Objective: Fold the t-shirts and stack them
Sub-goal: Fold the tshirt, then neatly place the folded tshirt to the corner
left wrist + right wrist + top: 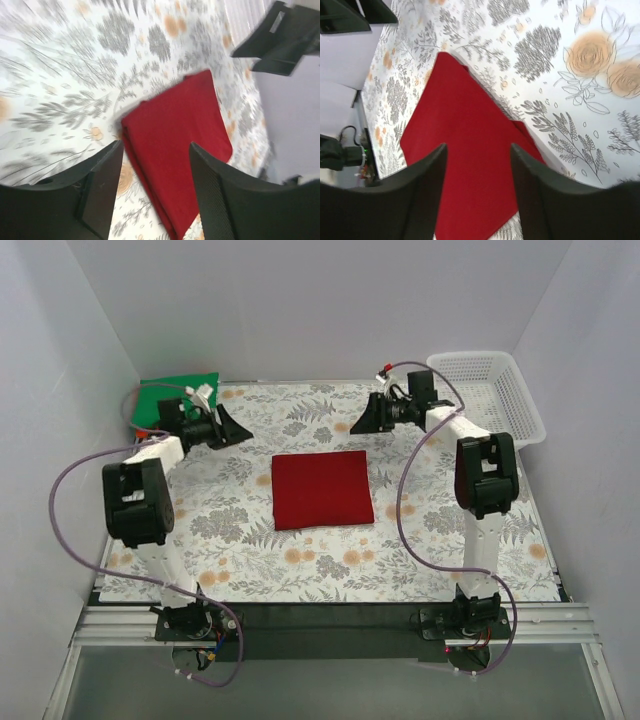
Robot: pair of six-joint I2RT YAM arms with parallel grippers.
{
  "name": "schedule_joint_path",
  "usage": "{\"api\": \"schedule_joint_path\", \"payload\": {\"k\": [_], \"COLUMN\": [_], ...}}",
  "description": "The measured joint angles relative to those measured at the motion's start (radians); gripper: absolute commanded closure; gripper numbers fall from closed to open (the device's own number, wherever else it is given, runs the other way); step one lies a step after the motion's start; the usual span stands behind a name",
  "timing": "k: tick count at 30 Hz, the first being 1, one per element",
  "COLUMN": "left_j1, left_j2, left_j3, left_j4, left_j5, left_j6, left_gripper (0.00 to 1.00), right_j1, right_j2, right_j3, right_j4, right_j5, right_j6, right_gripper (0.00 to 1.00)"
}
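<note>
Dark red t-shirt (pixel 322 490) lies folded into a neat square at the centre of the floral tablecloth (pixel 300 570) in the top view. The green t-shirt (pixel 172 392) sits at ten o'clock from it, in the far left corner, with a sliver of orange cloth (pixel 143 430) beside it, too small to identify. The white lattice basket (pixel 490 390) stands at two o'clock, on the cloth's far right corner. The left gripper (pixel 235 428) hangs at ten o'clock of the red square and the right gripper (pixel 362 422) at one o'clock, both apart from it and pointing inward.

From the left wrist, the left gripper (pixel 155 147) has its fingers (pixel 100 185) spread with nothing between them. The dark red t-shirt (pixel 185 125) shows through the gap, its stacked layers visible along the edge towards seven o'clock.

From the right wrist, the right gripper (pixel 477 147) is likewise spread and empty, above the dark red t-shirt (pixel 450 115), which runs from twelve o'clock down to six.

The shirt should be light, soft and limp. Its layers would likely slide apart if only the top one is caught, so pinching every layer at a corner or along the folded edge seems the safest hold.
</note>
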Motion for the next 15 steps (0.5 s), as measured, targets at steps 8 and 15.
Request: {"api": "schedule_joint_path", "payload": {"k": [8, 15], "left_j1": [0.115, 0.151], "left_j2": [-0.531, -0.640], "left_j3": [-0.011, -0.032], "left_j4": [-0.196, -0.364], "left_j5": [-0.203, -0.272], "left_j6": [0.256, 0.186], "left_gripper": [0.14, 0.12], "right_j1": [0.076, 0.439], "right_j2": [-0.314, -0.389], "right_j3": [0.021, -0.084], "right_j4": [-0.205, -0.330], "right_j5": [0.126, 0.385], "right_j6": [-0.242, -0.415], "right_gripper": [0.38, 0.48]}}
